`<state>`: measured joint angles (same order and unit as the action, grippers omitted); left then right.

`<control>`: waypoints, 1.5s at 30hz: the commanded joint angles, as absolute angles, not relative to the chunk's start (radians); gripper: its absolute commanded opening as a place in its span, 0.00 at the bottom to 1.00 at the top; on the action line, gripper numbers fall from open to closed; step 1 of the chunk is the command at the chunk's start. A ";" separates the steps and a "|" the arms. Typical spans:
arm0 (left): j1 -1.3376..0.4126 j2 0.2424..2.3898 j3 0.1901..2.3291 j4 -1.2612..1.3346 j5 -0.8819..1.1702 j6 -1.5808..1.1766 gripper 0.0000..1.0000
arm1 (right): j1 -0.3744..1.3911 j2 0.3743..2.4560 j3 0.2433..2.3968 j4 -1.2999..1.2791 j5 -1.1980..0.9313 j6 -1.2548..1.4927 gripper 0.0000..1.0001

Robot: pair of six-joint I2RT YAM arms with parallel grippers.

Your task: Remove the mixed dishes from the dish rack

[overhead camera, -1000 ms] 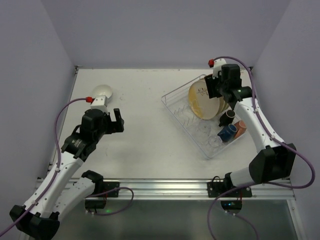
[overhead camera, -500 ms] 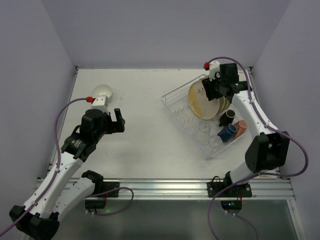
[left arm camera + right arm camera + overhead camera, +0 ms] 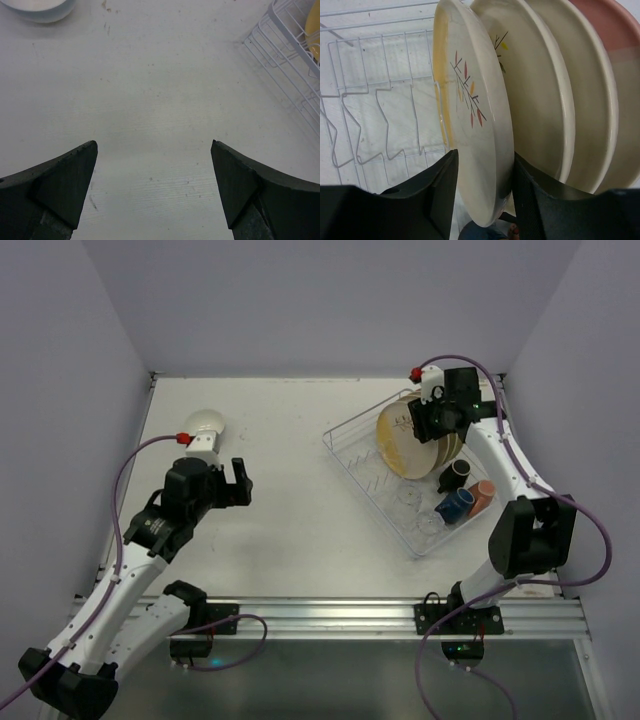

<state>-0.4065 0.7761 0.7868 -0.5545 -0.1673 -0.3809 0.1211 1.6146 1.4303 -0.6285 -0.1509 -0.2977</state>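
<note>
1. Right gripper (image 3: 485, 165) first: you've got its jaws astride the rim of the front plate (image 3: 470, 100), one finger on each face. Both are still closing, so I wouldn't call that a hold yet, with a fairly narrow gap. Left gripper (image 3: 152, 155) is spread as wide as it goes, has nothing in it, and hangs over bare table (image 3: 290, 490), well apart from the rack.
2. Dish rack (image 3: 352, 472) sits on the right side of the table. It's thin wire and probably light, so I'd guess it'll hop or skid if a plate snags on the prongs.
3. The plates stand on edge in a row at the rack's far end. The front one is cream with a yellow half and a sprig mark, there are more cream ones (image 3: 545, 100) just behind it, and a pink-edged one (image 3: 615, 30) is at the back. Reckon they're stiff, glazed, slick, fairly heavy and chippable. The rim is the right place to take hold. Lift straight out so you don't clip the neighbour.
4. Small white bowl (image 3: 205, 422) is out on the table at the far left.
5. Cups: dark blue (image 3: 457, 505), salmon (image 3: 482, 493) and black (image 3: 455, 475) huddle at the rack's right side. They're likely light, so pinch one wall, a finger inside.
6. Glasses (image 3: 408, 495) are clear and hard to make out in the rack's near half. They're fragile and slippery, so go gently at the rim.
</note>
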 commanded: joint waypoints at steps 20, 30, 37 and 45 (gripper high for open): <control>-0.420 0.753 0.772 -0.509 -0.156 -0.356 1.00 | 0.117 1.671 1.471 -0.612 -0.301 -0.325 0.27; -0.422 0.746 0.772 -0.514 -0.172 -0.357 1.00 | 0.120 1.629 1.488 -0.618 -0.333 -0.339 0.00; -0.422 0.742 0.772 -0.515 -0.183 -0.360 1.00 | 0.121 1.543 1.456 -0.540 -0.331 -0.333 0.00; -0.422 0.736 0.773 -0.518 -0.193 -0.362 1.00 | 0.126 1.378 1.355 -0.359 -0.232 -0.285 0.00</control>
<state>-0.4156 0.7509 0.7734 -0.5407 -0.1730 -0.3782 0.1211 1.5013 1.3529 -0.5663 -0.2504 -0.3107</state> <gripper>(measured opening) 0.997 0.196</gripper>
